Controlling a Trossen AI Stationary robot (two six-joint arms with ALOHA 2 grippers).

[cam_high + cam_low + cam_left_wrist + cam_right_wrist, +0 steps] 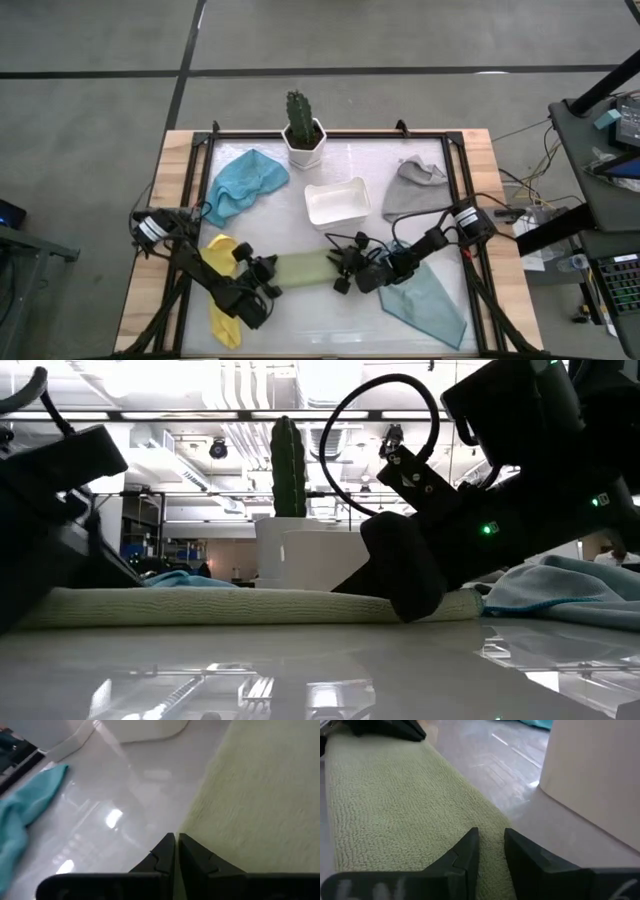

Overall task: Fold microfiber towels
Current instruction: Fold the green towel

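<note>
The olive green towel (305, 268) lies on the table as a long flat folded strip between my two grippers. My left gripper (272, 274) is at its left end with its fingers shut (175, 845). At the strip's right end my right gripper (346, 272) is part open on the towel (395, 805). The yellow towel (222, 290) lies under the left arm. The pale teal towel (425, 302) lies under the right arm. The blue towel (243, 182) and the grey towel (413, 188) lie bunched near the far edge. My left gripper meets the towel's left end at its far long edge (189, 827), its fingers shut there and slanting down from the near left. What lies between the tips is hidden by the fingers. The towel lies flat on the table. My right gripper rests part open on the towel's right end at its far long edge (492, 822), with cloth showing between the two fingers. The fingers come slanting down from the table's right, along the strip. The strip rests flat on the table (250, 605).
A white tray (337, 202) stands just beyond the strip at mid-table. A potted cactus (303, 130) is at the far edge. Dark frame rails (195, 190) run along the table's left and right sides.
</note>
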